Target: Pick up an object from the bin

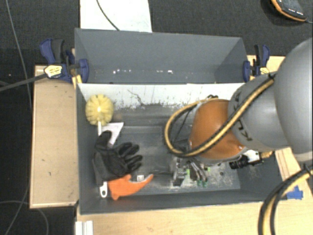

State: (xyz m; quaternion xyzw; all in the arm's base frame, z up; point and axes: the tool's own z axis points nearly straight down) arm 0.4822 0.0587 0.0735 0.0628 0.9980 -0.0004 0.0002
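Rightward, bin (146, 58) (half beneath arm (276, 111))

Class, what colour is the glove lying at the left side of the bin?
The glove is black; the camera view shows it best.

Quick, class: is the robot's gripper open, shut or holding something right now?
Gripper: cannot be told; it is low over the floor of the grey metal bin, right of the black fabric glove.

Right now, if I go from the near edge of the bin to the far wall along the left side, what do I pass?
Orange tool → black glove → white card → yellow brush.
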